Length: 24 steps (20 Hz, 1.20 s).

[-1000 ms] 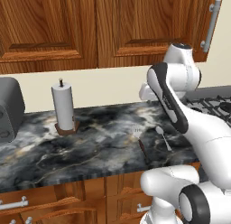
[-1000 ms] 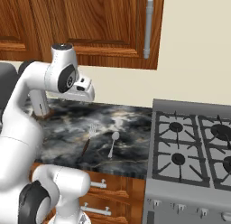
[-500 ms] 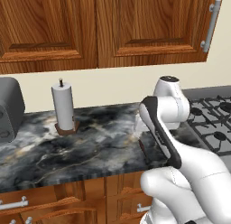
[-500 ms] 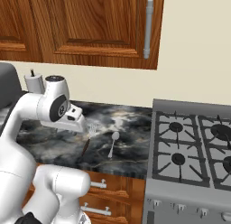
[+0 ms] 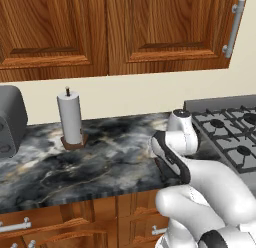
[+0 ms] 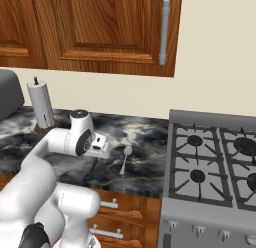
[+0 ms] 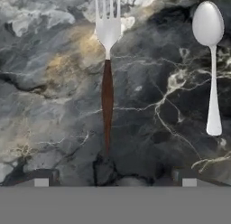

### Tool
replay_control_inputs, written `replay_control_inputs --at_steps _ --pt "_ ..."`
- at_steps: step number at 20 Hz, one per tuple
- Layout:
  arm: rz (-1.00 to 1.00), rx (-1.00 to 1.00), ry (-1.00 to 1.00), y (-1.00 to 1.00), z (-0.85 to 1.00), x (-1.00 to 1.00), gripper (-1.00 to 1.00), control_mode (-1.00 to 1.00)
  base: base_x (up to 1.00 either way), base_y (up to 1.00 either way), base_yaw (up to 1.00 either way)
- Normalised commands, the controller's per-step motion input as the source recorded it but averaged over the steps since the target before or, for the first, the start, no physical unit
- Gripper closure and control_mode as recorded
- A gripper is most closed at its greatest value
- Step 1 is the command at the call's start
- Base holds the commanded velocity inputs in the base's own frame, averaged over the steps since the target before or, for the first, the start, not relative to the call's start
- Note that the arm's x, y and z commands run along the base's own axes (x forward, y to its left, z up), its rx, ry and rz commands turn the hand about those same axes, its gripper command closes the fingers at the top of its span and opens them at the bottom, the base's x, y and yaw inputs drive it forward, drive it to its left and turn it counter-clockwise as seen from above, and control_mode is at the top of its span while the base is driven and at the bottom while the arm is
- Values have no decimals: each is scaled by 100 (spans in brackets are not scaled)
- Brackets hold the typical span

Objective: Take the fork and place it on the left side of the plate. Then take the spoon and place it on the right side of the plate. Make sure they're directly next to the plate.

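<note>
The fork (image 7: 107,83) lies on the dark marble counter, silver tines away from the hand and dark brown handle running toward it. My gripper (image 7: 115,182) hangs low over the handle's near end, open wide, with one fingertip (image 7: 41,182) on each side and nothing held. In the hand view the all-silver spoon (image 7: 210,60) lies parallel to the fork, to its right. From the right base view the spoon (image 6: 124,159) rests beside the hand, and a bit of the fork handle (image 6: 94,165) pokes out beneath it. The plate is out of view.
A paper towel roll (image 5: 70,119) stands at the back of the counter, with a grey toaster (image 5: 10,122) at the far left. The gas stove (image 6: 215,162) borders the counter on the right. Wooden cabinets hang overhead. The counter's front edge (image 6: 125,187) is close to the cutlery.
The arm has folded down from an upright pose, bringing the hand low over the fork. The jaws have spread a little wider. Fork and spoon have not moved.
</note>
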Motion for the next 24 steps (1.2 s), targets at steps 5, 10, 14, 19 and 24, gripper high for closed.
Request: replay_control_inputs --at_steps 5,10,14,19,24 --pt "9 -1 -8 -13 -24 100 -100 -100 0 0 0" --pt "2 0 0 1 1 93 -100 -100 0 0 0" --pt "0 0 3 14 0 33 -100 -100 0 0 0" --pt "-3 0 8 22 -9 5 -100 -100 0 0 0" --pt "-4 0 6 1 -45 -20 -100 -100 0 0 0"
